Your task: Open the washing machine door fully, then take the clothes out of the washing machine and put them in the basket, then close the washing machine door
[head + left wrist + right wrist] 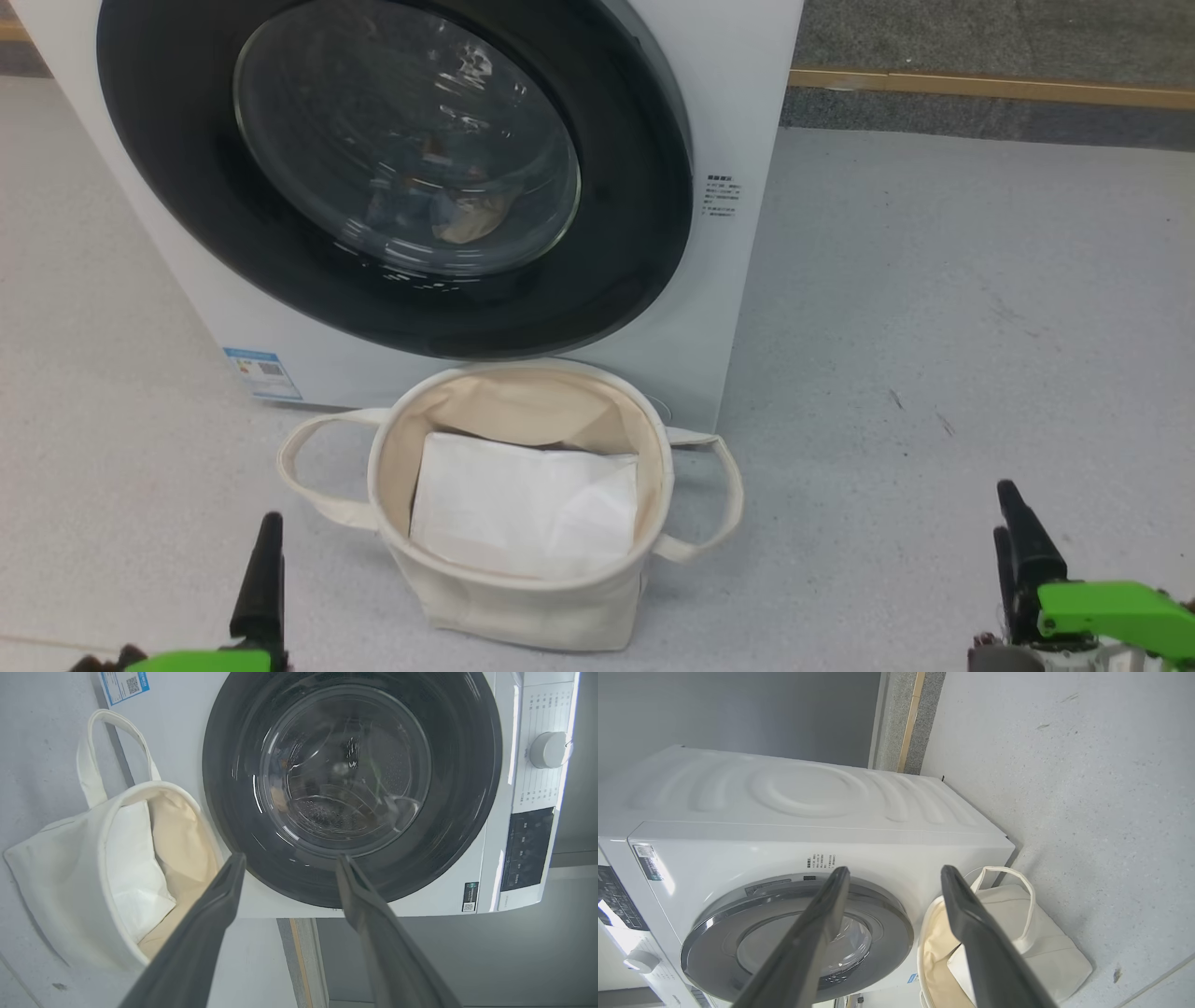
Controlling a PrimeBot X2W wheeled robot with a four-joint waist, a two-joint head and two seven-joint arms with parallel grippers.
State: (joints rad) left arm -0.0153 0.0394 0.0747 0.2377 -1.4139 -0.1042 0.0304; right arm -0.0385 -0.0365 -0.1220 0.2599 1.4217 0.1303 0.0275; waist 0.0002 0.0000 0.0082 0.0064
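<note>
Left gripper (290,857) fingers spread wide, nothing between them, tips over black rim of washing machine door (224,788). Door shut against white washing machine (177,723). Basket (60,872) just beside washer, white sheet (133,872) inside. Knob (549,749), dark control panel (528,847) at view's right.

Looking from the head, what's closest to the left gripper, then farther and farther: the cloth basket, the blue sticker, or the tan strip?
From the left gripper:
1. Round cream canvas basket, just to its right.
2. Small blue label, ahead, low on the white washer.
3. Long tan strip, far right, behind the washer.
</note>
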